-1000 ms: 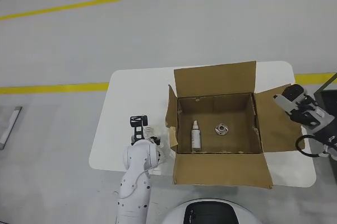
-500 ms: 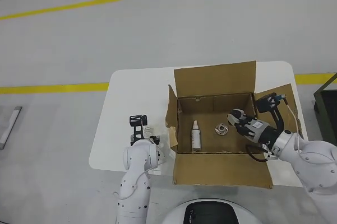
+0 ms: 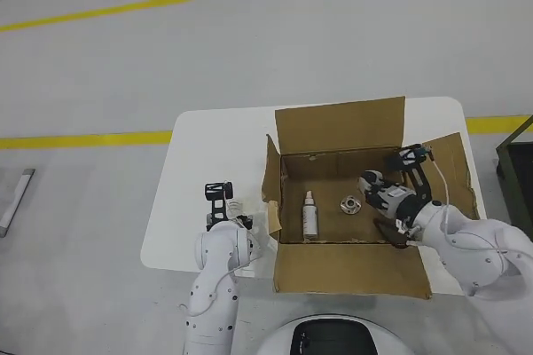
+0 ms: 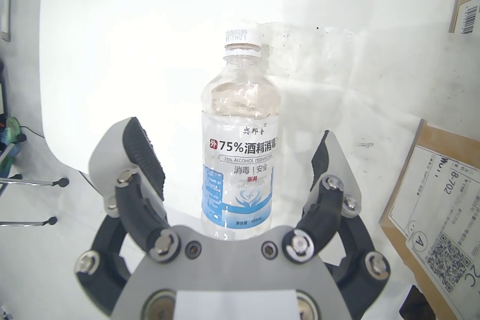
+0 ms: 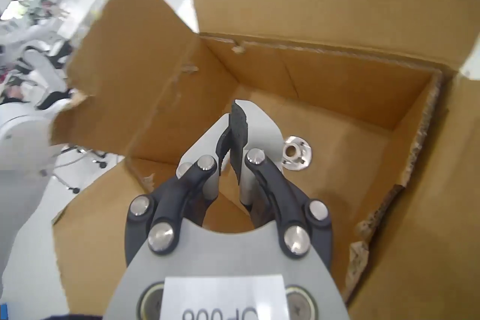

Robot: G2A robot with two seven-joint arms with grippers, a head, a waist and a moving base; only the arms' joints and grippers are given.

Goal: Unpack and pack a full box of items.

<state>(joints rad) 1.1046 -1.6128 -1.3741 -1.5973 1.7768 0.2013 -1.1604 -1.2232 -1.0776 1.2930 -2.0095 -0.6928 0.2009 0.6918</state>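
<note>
Tabletop (image 3: pixel 204 142) | spray bottle (image 3: pixel 309 216) flat in box (image 3: pixel 337 162), nozzle away | left hand (image 4: pixel 232 139) apart, right hand (image 5: pixel 234 126) together

A pale grey floor (image 3: pixel 89 71) lies under soft, even light; a yellow line (image 3: pixel 71 140) crosses it and meets both ends of a white table (image 3: pixel 213 142) with rounded corners; a second yellow line (image 3: pixel 71 16) slants across the far corner; a short grey bar (image 3: pixel 13 202) lies on the floor well apart from the table; a dark green frame (image 3: pixel 525 177) stands near the table's other end.
</note>
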